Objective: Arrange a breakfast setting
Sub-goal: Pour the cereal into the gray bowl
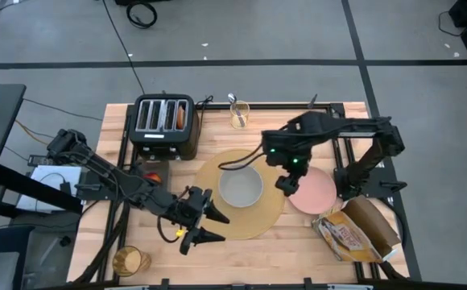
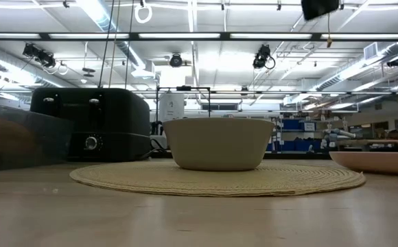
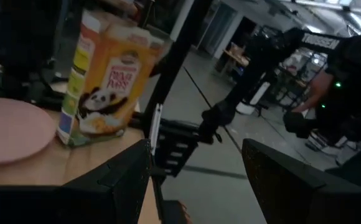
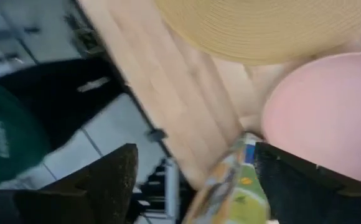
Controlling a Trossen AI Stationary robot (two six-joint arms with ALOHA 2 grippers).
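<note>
The round tan placemat lies mid-table, and the white bowl stands on it. The pink plate rests on the wood, its rim against the mat's right edge. A red apple sits in front of the toaster, partly behind my left arm. The amber glass stands at the near left. What looks like the metal spoon stands in a small glass at the far edge. My left gripper is open and level above the mat's near-left rim. My right gripper is open and hangs above the gap between bowl and plate.
A black four-slot toaster stands at the far left. A cereal box stands at the near right, close to the plate. Bare wood runs along the near edge between the amber glass and the box.
</note>
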